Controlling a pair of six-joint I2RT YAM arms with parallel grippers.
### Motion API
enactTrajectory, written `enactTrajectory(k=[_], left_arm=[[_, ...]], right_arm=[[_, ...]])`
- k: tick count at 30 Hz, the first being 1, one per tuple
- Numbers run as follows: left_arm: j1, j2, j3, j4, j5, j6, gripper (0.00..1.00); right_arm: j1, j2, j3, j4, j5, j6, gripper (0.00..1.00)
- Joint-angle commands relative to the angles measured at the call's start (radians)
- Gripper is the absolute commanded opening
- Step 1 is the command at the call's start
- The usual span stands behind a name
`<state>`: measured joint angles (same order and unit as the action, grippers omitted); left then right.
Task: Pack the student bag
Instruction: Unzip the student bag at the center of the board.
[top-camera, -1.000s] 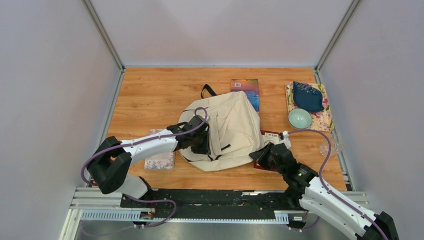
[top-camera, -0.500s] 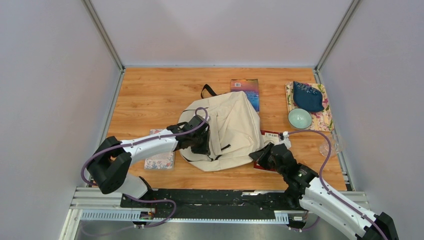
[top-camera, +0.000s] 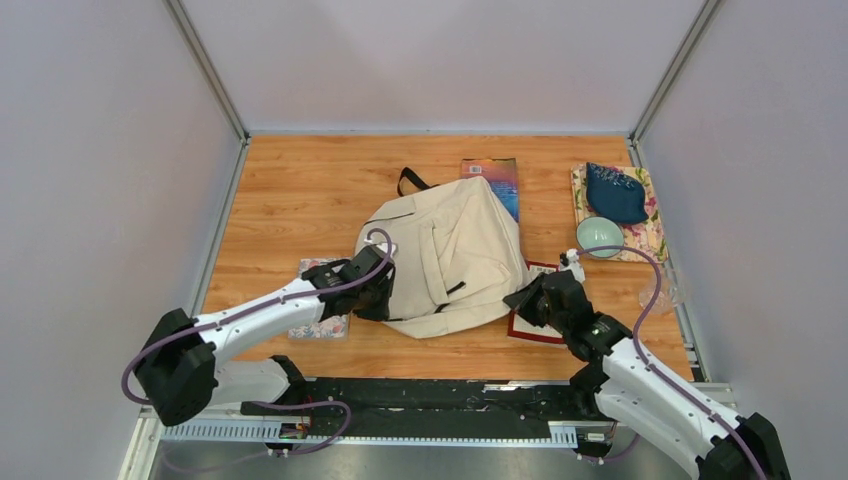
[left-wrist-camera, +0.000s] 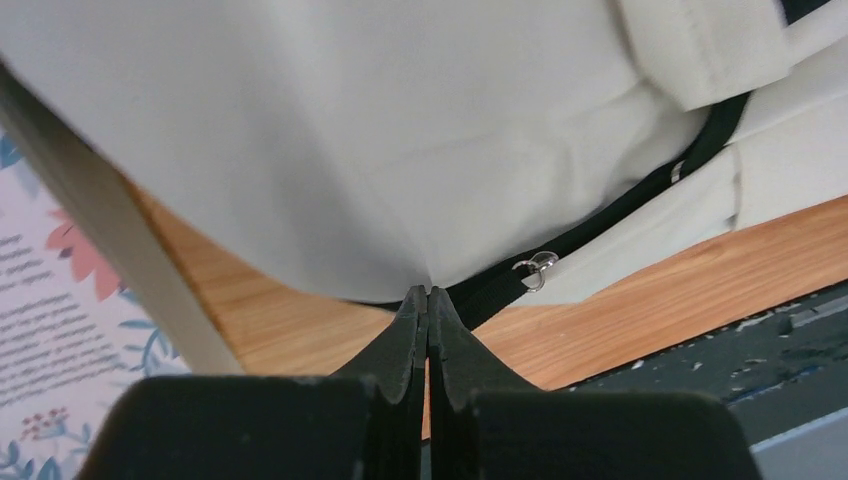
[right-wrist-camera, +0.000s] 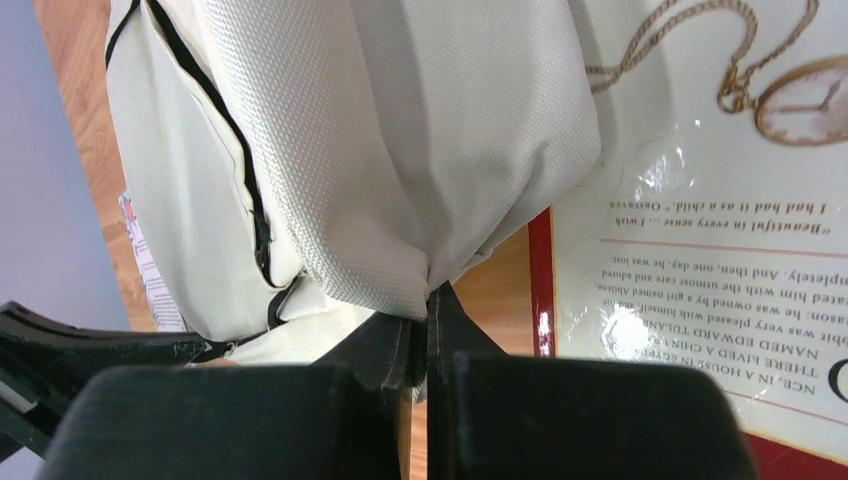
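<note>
The left gripper (left-wrist-camera: 428, 296) was closed to a thin line on the zip's black pull tab at the near left edge of the student bag (top-camera: 450, 250), just by the black zip tape and its silver ring. The right gripper (right-wrist-camera: 428, 296) was likewise pinched tight on a tuck of cloth at the bag's near right corner. The bag lay slumped in the middle of the table (top-camera: 290, 190), between the two arms. With the books lying outside it, I judged the packing hardly begun. Whether the zip stood open, I could not tell.

The risk lay in the thin bites. The left jaws held only the zip's pull tab and the right only a small pucker of soft cloth, so a pull could slip either free, or drag the whole bag instead of spreading its mouth. The bag's right corner draped over the red-bordered book (right-wrist-camera: 700, 250), and a tug there could carry that book along or push it toward the near edge. On the left, the floral notebook (top-camera: 318, 325) lay just beside the bag and partly under the left arm, which would need to move off before any pickup. A colourful book (top-camera: 503, 180) poked out from behind the bag's far side. Well apart on the right, a dark blue pouch (top-camera: 615, 192) lay on a floral mat (top-camera: 650, 240) with a teal bowl (top-camera: 599, 236) at its near corner; neither stood in the way
</note>
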<state>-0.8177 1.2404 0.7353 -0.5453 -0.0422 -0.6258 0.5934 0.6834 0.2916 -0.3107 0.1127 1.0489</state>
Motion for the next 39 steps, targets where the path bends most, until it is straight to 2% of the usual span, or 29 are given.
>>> enactTrajectory(k=[1,3,8,12,15,17,19,20,21,24,28,34,37,39], left_arm=[[0.029,-0.091,-0.051,-0.097,-0.102,0.046,0.0],[0.029,-0.108,-0.062,-0.093,-0.11,0.057,0.0],[0.034,-0.121,-0.005,-0.223,-0.275,0.084,0.0],[0.035,-0.142,-0.004,-0.286,-0.338,0.1,0.0],[0.037,-0.17,-0.017,-0.243,-0.268,0.112,0.0],[0.035,-0.191,-0.039,-0.179,-0.173,0.113,0.0],[0.037,-0.202,-0.053,-0.136,-0.107,0.104,0.0],[0.035,-0.205,-0.062,-0.095,-0.044,0.1,0.0],[0.034,-0.205,-0.066,-0.076,-0.018,0.083,0.0],[0.035,-0.203,-0.085,-0.012,0.036,0.045,0.0],[0.035,-0.19,-0.096,0.039,0.088,0.005,0.0],[0.032,-0.156,-0.079,0.093,0.152,-0.015,0.0],[0.025,-0.138,-0.059,0.093,0.168,-0.012,0.0],[0.02,-0.136,-0.053,0.09,0.173,-0.012,0.0]], right_arm=[[-0.058,0.059,0.095,0.068,-0.008,-0.105,0.0],[-0.069,0.091,0.125,0.078,-0.016,-0.128,0.0],[-0.113,0.145,0.141,0.113,-0.057,-0.153,0.0],[-0.132,0.189,0.184,0.122,-0.071,-0.2,0.0],[-0.153,0.218,0.233,0.122,-0.097,-0.224,0.0],[-0.171,0.278,0.285,0.107,-0.169,-0.243,0.0],[-0.172,0.326,0.317,0.09,-0.209,-0.259,0.16],[-0.172,0.337,0.33,0.058,-0.249,-0.262,0.28],[-0.172,0.341,0.354,0.032,-0.261,-0.262,0.54],[-0.17,0.311,0.351,-0.074,-0.285,-0.247,0.79],[-0.17,0.132,0.27,-0.185,-0.252,-0.193,0.85],[-0.141,-0.2,0.138,-0.283,-0.288,0.002,0.85],[-0.074,-0.275,0.052,-0.21,-0.311,0.132,0.8],[0.009,-0.263,0.014,-0.128,-0.271,0.196,0.79]])
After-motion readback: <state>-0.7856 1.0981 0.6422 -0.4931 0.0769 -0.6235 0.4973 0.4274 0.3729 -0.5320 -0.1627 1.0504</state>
